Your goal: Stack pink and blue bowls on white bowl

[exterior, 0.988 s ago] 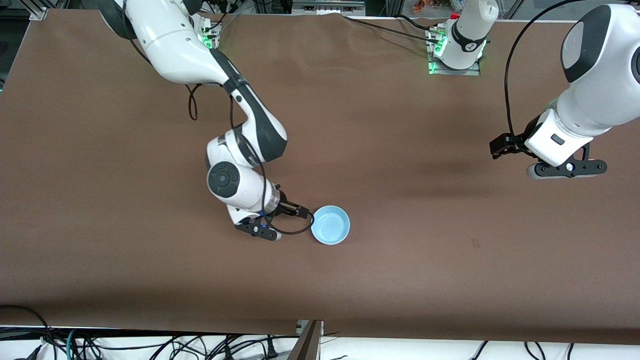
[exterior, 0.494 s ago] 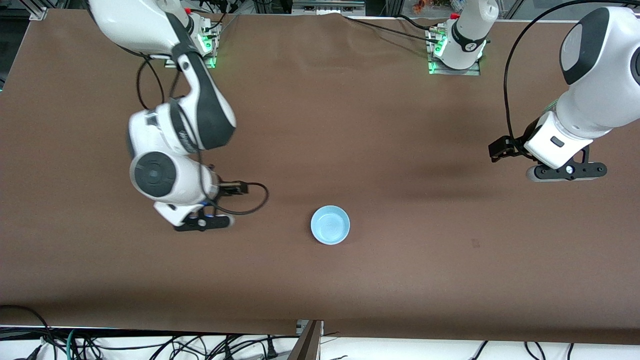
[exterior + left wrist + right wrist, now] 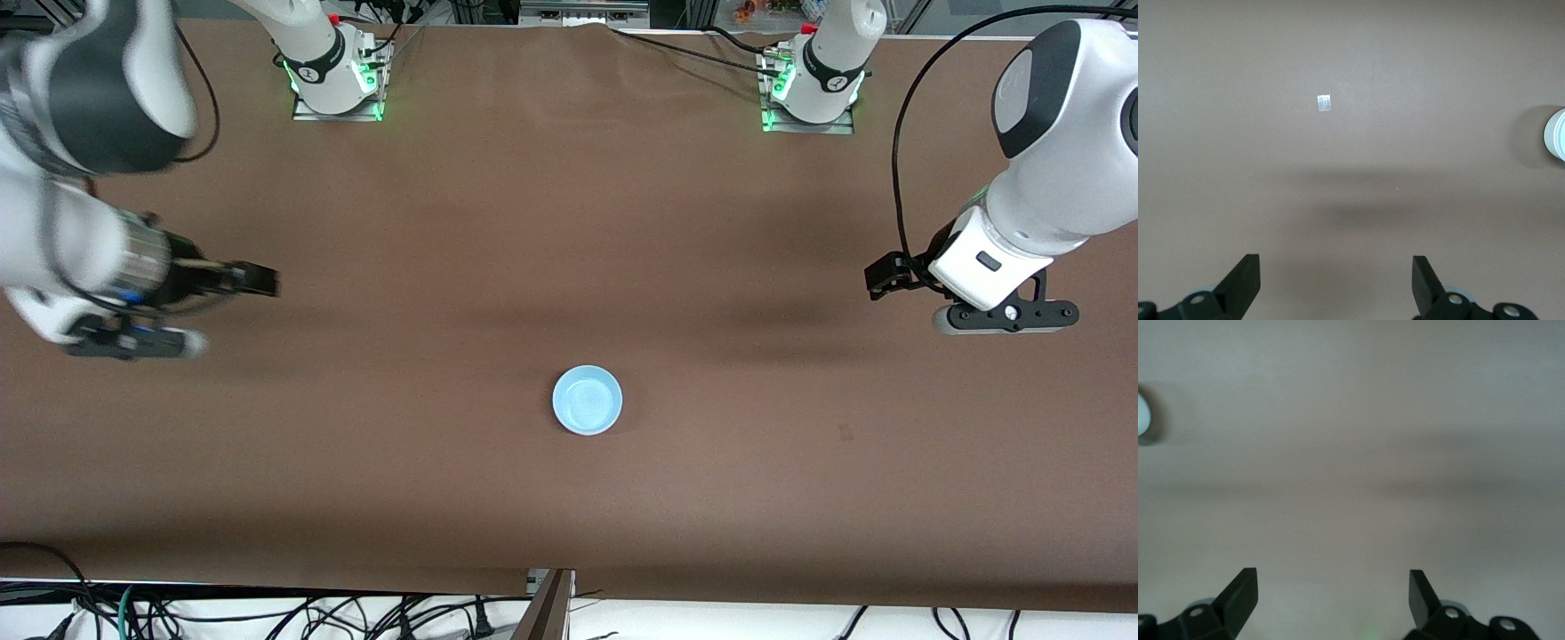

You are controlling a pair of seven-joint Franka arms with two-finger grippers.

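Note:
The light blue bowl (image 3: 587, 400) sits upright on the brown table, about midway between the two arms' ends and nearer the front camera than both bases. Its edge shows in the left wrist view (image 3: 1557, 135) and the right wrist view (image 3: 1141, 413). No pink bowl or white bowl shows separately; they are hidden or out of view. My right gripper (image 3: 133, 342) is open and empty over bare table at the right arm's end, also seen in its wrist view (image 3: 1333, 593). My left gripper (image 3: 1005, 316) is open and empty over bare table at the left arm's end (image 3: 1336, 280).
The brown table cover (image 3: 569, 222) is bare apart from the bowl. A small white mark (image 3: 1325, 103) lies on it under the left arm. Both arm bases (image 3: 333, 80) (image 3: 813, 84) stand along the edge farthest from the front camera. Cables hang below the near edge (image 3: 356, 613).
My right gripper has drawn away from the blue bowl and swung out to the right arm's end of the table. The bowl has stayed put. The left arm has barely moved.

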